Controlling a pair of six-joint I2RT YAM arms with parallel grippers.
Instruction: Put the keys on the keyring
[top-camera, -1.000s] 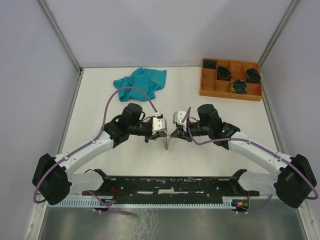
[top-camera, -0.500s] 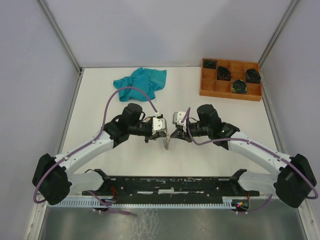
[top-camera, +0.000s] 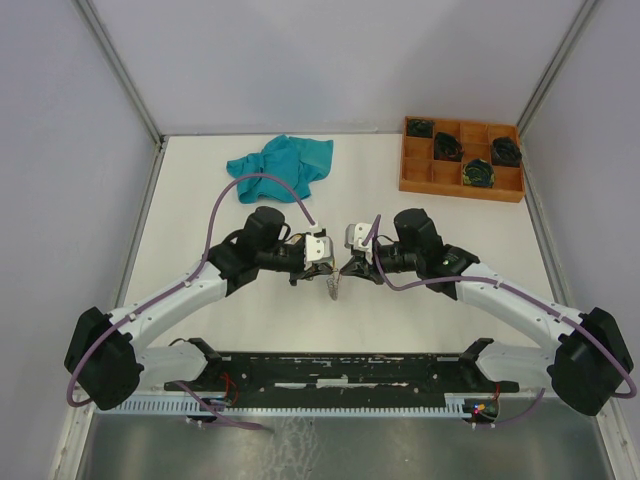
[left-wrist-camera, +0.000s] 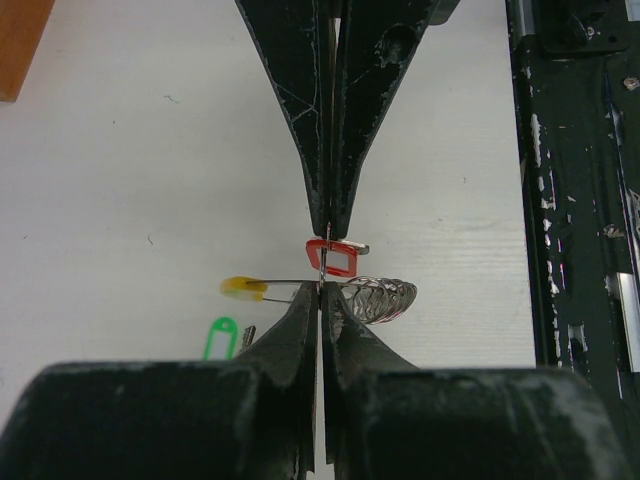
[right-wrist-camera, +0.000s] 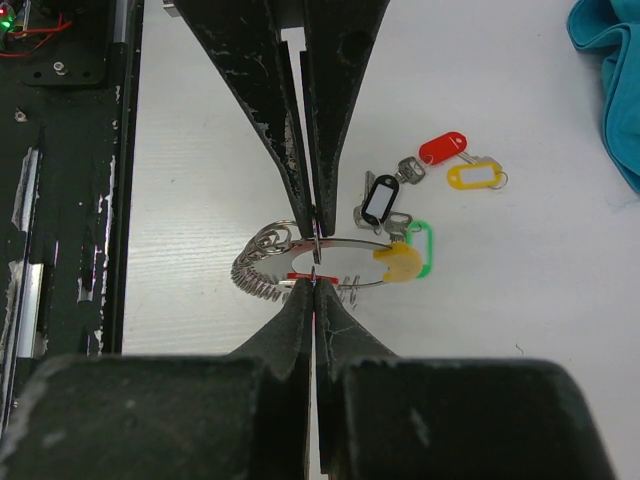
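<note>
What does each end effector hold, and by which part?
The left end effector pinches the keyring by its bare wire. The right end effector pinches a red-tagged key by the tag.

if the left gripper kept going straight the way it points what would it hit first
Likely the red-tagged key, pinched by the right gripper, whose tips sit right behind it; depth unclear.

A white matte table (top-camera: 190, 215) carries a crumpled teal cloth (top-camera: 280, 160) beyond the left pincer (top-camera: 325, 272) and an orange wooden compartment tray (top-camera: 408, 172) well beyond the right pincer (top-camera: 346, 268). Loose silver keys (right-wrist-camera: 408, 168) with black, green, red and yellow plastic tags lie just beside the pincer tips.
</note>
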